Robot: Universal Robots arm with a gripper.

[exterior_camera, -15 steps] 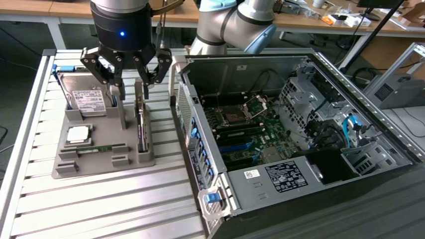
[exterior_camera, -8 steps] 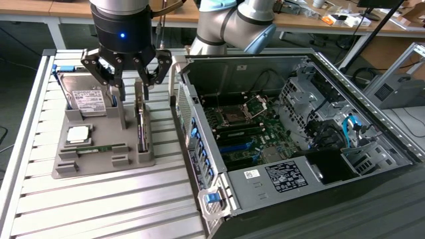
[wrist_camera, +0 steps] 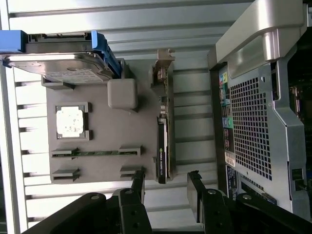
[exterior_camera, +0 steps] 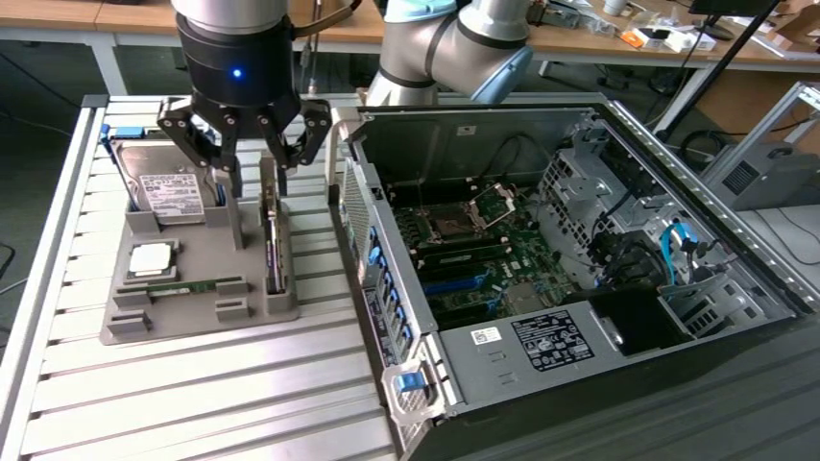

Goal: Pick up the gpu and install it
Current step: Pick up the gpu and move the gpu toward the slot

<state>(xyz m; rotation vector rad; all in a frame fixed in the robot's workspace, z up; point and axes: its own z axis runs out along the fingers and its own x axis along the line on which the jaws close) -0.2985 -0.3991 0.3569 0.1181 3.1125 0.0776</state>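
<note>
The gpu (exterior_camera: 273,242) stood on its long edge, a thin dark card with a silvery metal bracket, slotted into a grey holder tray (exterior_camera: 192,309). It sat along the tray's side nearest the open computer case (exterior_camera: 474,144), which in the exterior view was the tray's right side. In the wrist view the gpu (wrist_camera: 163,146) appeared as a narrow dark strip with a green-lettered label.

The gripper (exterior_camera: 250,182) hung directly above the card's nearer part, its claw spread wide. In the wrist view the gripper (wrist_camera: 166,174) had one black finger on each side of the card's end, with a visible gap on both sides (nothing was clamped).

The same grey tray (wrist_camera: 102,136) held other parts:
- A silver hard drive (exterior_camera: 167,187) with a white label stood propped at the far end, edged with blue rails in the wrist view (wrist_camera: 58,68).
- A square processor chip (exterior_camera: 152,257) lay flat in its own recess (wrist_camera: 70,121).
- A small green memory stick (exterior_camera: 180,286) lay between low grey blocks (wrist_camera: 97,152).

The tray rested on a slatted aluminium table (exterior_camera: 192,403), whose pale ribs ran across the wrist view (wrist_camera: 122,29). The computer case lay on its side just beside the tray with its motherboard exposed. Its perforated rear grille (wrist_camera: 253,122) faced the tray.
</note>
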